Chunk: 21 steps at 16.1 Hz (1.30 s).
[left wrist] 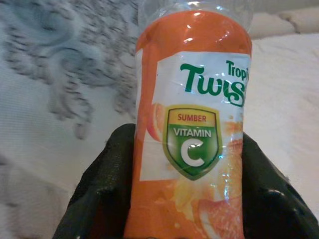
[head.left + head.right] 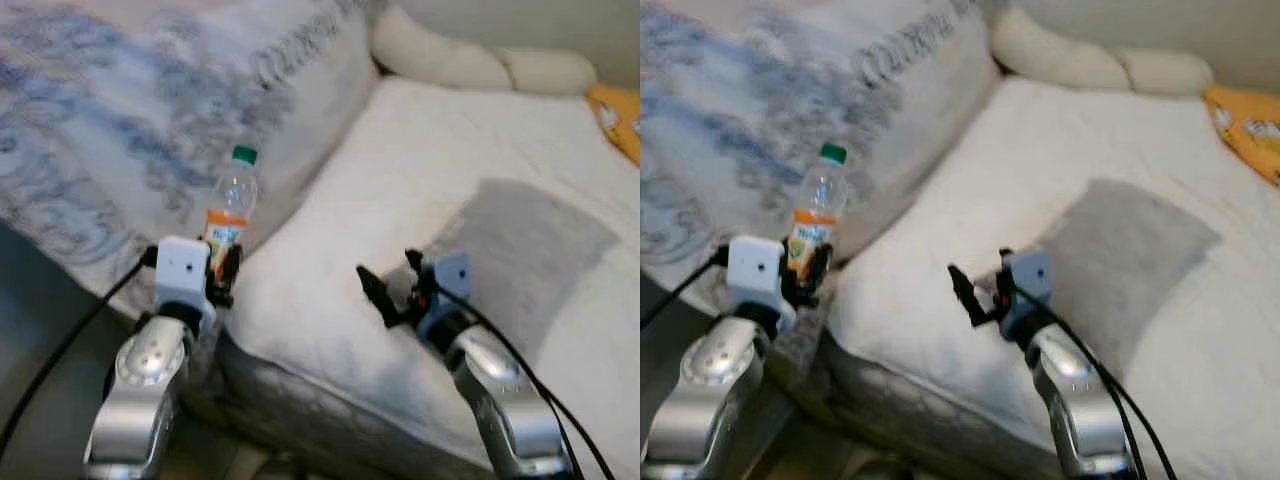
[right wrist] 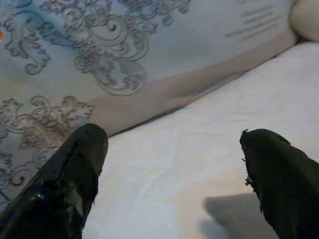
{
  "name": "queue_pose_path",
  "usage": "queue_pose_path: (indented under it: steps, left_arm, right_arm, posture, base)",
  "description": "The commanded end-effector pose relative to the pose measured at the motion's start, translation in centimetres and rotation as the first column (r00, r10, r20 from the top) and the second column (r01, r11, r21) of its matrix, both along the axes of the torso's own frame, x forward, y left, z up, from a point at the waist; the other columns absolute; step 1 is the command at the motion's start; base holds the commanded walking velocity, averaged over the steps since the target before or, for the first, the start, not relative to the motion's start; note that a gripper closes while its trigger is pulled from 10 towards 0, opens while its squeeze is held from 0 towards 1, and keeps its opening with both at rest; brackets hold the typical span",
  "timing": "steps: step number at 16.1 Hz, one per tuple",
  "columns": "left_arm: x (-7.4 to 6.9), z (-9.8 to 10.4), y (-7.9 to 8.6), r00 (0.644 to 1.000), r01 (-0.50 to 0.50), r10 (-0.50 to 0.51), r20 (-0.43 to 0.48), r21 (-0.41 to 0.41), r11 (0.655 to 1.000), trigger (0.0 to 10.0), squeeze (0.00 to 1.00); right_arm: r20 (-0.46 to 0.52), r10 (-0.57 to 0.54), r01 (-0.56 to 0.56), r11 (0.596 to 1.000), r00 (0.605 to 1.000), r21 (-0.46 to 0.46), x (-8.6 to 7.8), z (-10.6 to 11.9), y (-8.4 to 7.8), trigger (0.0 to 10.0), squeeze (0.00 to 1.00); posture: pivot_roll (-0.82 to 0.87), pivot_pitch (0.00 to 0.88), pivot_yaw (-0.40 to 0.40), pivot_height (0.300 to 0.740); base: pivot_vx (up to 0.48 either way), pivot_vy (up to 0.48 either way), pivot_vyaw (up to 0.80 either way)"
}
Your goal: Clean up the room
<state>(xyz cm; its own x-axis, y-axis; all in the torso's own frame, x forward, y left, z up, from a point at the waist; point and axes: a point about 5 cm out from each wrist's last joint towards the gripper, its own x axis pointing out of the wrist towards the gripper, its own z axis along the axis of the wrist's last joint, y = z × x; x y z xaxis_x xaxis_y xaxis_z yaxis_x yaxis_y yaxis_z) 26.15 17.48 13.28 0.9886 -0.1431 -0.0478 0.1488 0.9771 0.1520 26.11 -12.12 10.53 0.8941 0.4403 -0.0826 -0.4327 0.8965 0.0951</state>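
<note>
Bottle (image 1: 192,134): upright between my left gripper's (image 2: 222,268) fingers (image 1: 107,184), pinched at its orange label.
Blanket (image 2: 110,110): well behind the bottle, not touching it.
Right gripper (image 3: 174,172): fingers spread, above the sofa (image 2: 430,150).

Left arm is reaching up and forward, its left gripper (image 2: 224,268) clamping both black fingers (image 1: 102,189) around the bottle (image 2: 231,205), holding it upright. Right arm is stretching forward well to the right of the bottle, right gripper (image 2: 385,283) hovering with fingers (image 3: 70,179) spread wide apart, gripping nothing.
</note>
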Motion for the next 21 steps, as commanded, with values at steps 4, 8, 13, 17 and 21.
queue_pose_path:
  steps: [4,8,13,17,21]
  left_arm:
    - [-0.9,-0.6,-0.8,0.997,0.079,-0.079,-0.022,0.016,0.997,10.0,0.00]
    - [-1.1,-0.9,-0.6,0.995,0.093,-0.092,-0.034,0.024,0.995,10.0,0.00]
    - [-1.1,-1.0,-0.5,0.993,0.109,-0.108,-0.051,0.002,0.994,10.0,0.00]
    - [-1.4,-1.2,-0.2,0.987,0.143,-0.141,-0.077,0.018,0.990,10.0,0.00]
    - [-1.7,-1.5,0.0,0.984,0.156,-0.151,-0.100,0.043,0.987,10.0,0.00]
  right_arm:
    - [-0.002,0.063,-0.063,0.998,0.998,0.012,-0.3,0.1,0.4,10.0,0.00]
    - [-0.010,0.102,-0.102,0.995,0.995,0.002,-0.6,0.0,0.4,10.0,0.00]
    - [-0.009,0.131,-0.131,0.991,0.991,-0.023,-0.9,-0.3,0.6,10.0,0.00]
    - [-0.034,0.174,-0.175,0.984,0.984,-0.017,-1.4,-0.7,1.0,10.0,0.00]
    - [-0.056,0.184,-0.185,0.983,0.981,-0.012,-1.4,-1.0,0.7,10.0,0.00]
  posture:
    - [0.06,0.015,0.010,0.740]
    - [0.06,0.016,0.007,0.740]
    - [0.06,0.020,0.016,0.740]
    - [0.07,0.023,0.023,0.740]
    - [0.08,0.029,0.018,0.740]
  base:
    - [0.000,-0.139,0.80]
    - [0.000,-0.350,0.79]
    - [0.000,-0.126,0.74]
    - [0.000,0.000,0.80]
    - [0.000,0.000,0.80]
